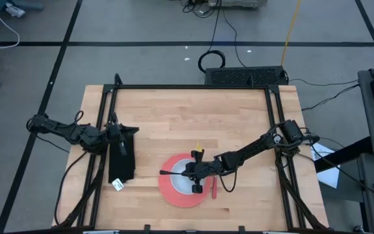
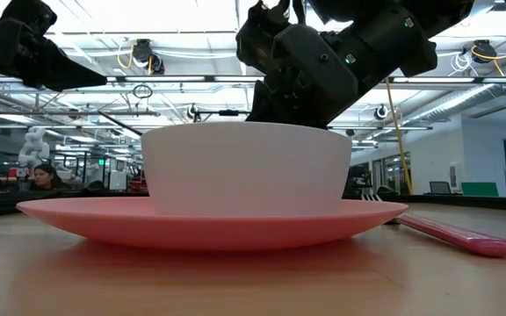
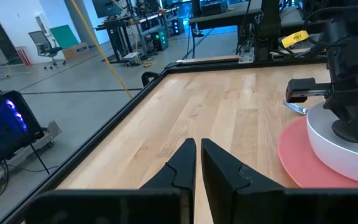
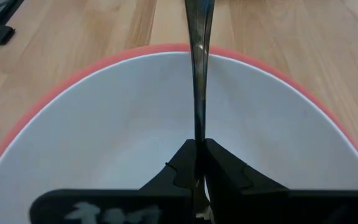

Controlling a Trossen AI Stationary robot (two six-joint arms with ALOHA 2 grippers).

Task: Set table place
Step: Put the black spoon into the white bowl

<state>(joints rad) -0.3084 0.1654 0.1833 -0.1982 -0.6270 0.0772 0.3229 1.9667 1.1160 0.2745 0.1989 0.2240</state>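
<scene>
the table [image 1: 174, 110], a light-wood plank top edged by black frame rails, fills the middle of the high view, with grey tiled floor around it. toward its near edge sits a red-pink plate [image 1: 174, 194], and on the plate stands a white bowl [image 2: 244, 167]; in the low view the bowl rises from the middle of the plate. just beside the plate, on the robot's right, a pink utensil handle [image 2: 455, 235] lies flat on the wood.

the left gripper [image 3: 197, 163] waits over the table's left side, its fingers pressed together and empty, pointing across the table. next to it lies a flat black object [image 1: 123, 156] with a small white tag [image 1: 117, 185] at its end; any writing on the tag is too small to read.

the right gripper [image 4: 199, 163] hovers over the bowl, fingers clamped on a thin metal utensil handle [image 4: 199, 74] that runs forward across the bowl's rim. its working end cannot be made out. a yellow label [image 3: 296, 38] on the right arm shows in the left wrist view, its print unreadable. white marks on the right gripper's body are also illegible.
</scene>
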